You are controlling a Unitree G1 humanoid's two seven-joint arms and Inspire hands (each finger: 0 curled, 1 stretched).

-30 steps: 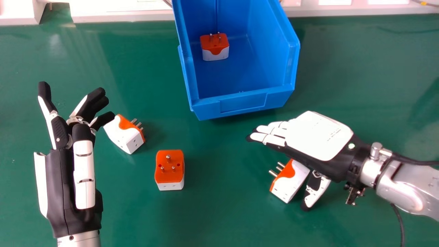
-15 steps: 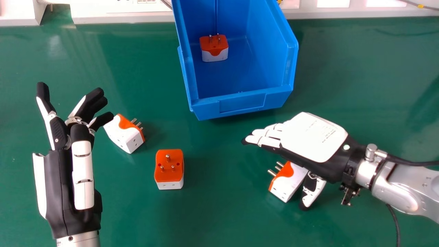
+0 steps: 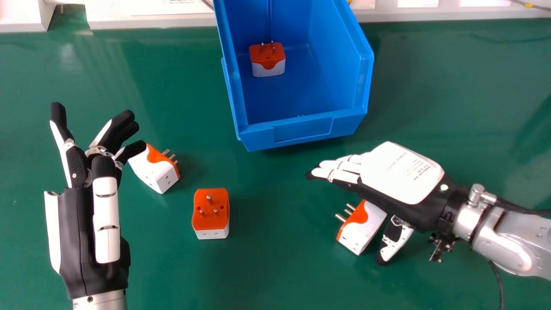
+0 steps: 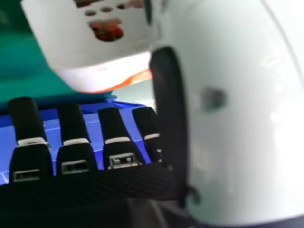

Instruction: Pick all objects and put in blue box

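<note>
An open-fronted blue plastic box (image 3: 303,128) sits on the green worktop (image 3: 275,267), a white-and-orange plug adapter (image 3: 267,65) inside it near its back left, metal pins up. Left of the box and nearer the robot, a second white-and-orange adapter (image 3: 156,171) lies tilted beside the fingers of the left hand (image 3: 75,232), which are spread loosely apart. A third, boxy orange-topped adapter (image 3: 211,213) stands pins up on the robot's side of the box, slightly left. On the robot's side of the box, to its right, the right hand (image 3: 400,172) is over a fourth adapter with an orange pin face (image 3: 360,228), fingers extended side by side, thumb apart; whether they touch it, I cannot tell.
</note>
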